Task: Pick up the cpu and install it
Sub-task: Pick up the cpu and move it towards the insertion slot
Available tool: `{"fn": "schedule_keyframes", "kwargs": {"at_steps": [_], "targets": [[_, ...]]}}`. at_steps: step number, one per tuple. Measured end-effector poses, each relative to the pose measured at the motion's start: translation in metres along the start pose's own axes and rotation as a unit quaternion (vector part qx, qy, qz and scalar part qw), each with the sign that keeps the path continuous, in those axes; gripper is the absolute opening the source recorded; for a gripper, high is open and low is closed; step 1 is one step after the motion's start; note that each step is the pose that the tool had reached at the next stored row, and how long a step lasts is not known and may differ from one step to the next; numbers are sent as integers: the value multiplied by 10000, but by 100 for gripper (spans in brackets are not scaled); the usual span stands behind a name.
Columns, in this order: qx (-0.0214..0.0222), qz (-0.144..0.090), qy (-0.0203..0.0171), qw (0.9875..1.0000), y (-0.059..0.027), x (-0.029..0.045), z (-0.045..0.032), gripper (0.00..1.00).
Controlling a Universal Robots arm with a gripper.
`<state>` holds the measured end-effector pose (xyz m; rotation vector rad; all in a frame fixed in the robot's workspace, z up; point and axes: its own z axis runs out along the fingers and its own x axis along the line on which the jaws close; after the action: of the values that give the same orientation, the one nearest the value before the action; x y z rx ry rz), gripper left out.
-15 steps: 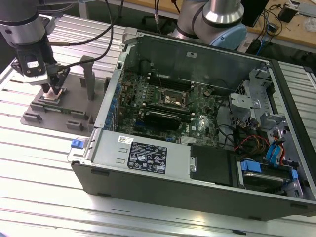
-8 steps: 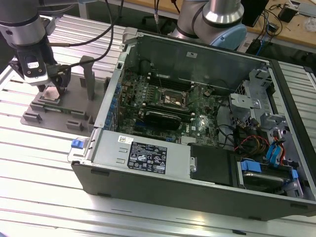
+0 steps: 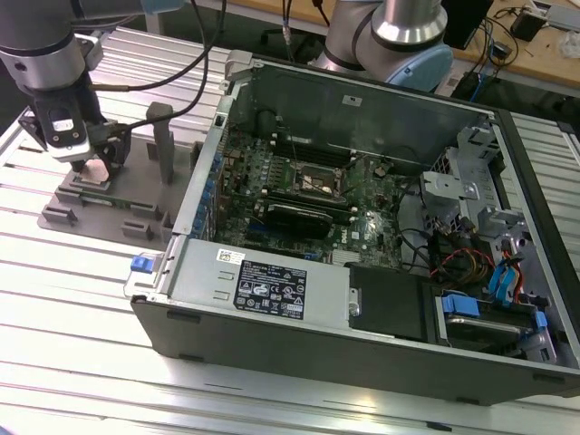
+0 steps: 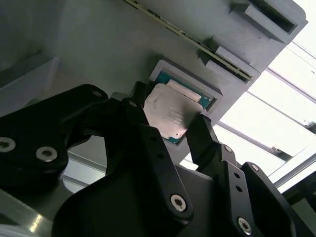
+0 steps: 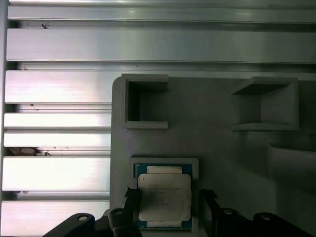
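Our tool [image 4: 168, 112] hangs over the grey fixture [image 5: 212, 148] on the table [image 3: 72, 308]. Its jaws are spread on either side of the cpu [image 5: 164, 197], which lies flat in its pocket, not yet clamped. Closing off-centre could shove the chip against the pocket wall, tilting or dropping it.

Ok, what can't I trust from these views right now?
Second wrist view: the gripper covers the near edge of the cpu.
Exterior view: the gripper partly hides the cpu in the grey fixture.
Exterior view: the motherboard socket is too small to judge latch or pins.
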<state>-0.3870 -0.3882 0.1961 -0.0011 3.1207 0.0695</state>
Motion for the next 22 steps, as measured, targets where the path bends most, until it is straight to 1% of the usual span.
{"fn": "schedule_keyframes", "kwargs": {"at_steps": [10,13,18,20,22], "targets": [[3,0,0,10000,-1,12,54,60],[2,0,0,10000,0,12,55,60],[0,-1,0,10000,31,14,58,60],[0,1,0,10000,32,31,59,60],[-1,0,-1,10000,30,44,80,60]]}}
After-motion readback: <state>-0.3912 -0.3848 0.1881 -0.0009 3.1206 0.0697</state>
